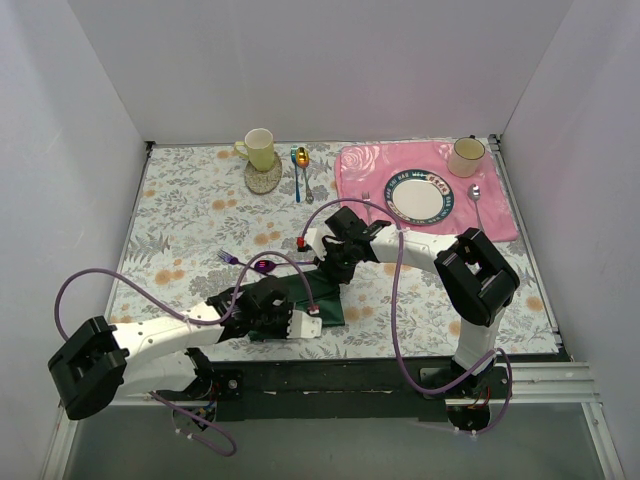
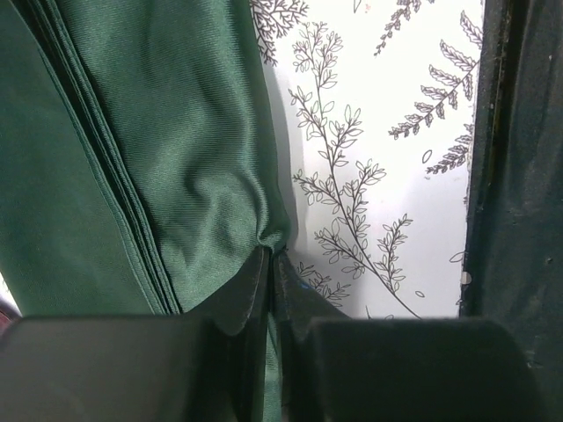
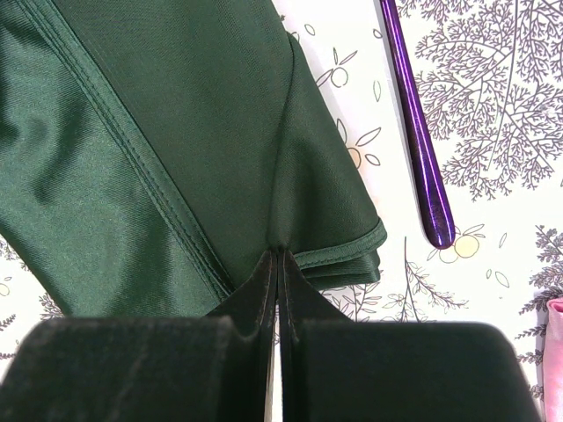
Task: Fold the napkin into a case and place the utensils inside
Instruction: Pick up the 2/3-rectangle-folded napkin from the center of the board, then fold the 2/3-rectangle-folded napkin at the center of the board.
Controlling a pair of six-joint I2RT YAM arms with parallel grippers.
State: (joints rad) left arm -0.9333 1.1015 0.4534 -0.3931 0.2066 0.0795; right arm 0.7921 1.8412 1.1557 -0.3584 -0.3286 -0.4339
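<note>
two hands bracket the dark green napkin (image 1: 330,310) on the counter (image 1: 180,200): left hand (image 1: 295,320) at its near end, right hand (image 1: 333,272) at its far end, with the purple fork (image 1: 228,258) and purple spoon (image 1: 263,266) just behind it. left wrist: jaws pinched shut on a napkin edge, bare counter to the right. right wrist: jaws shut on a folded corner; a purple handle (image 3: 422,149) lies alongside, not touching.

Dark green napkin (image 3: 176,132) folded in layers, purple fork (image 1: 228,257) and spoon (image 1: 263,266) beside it
</note>
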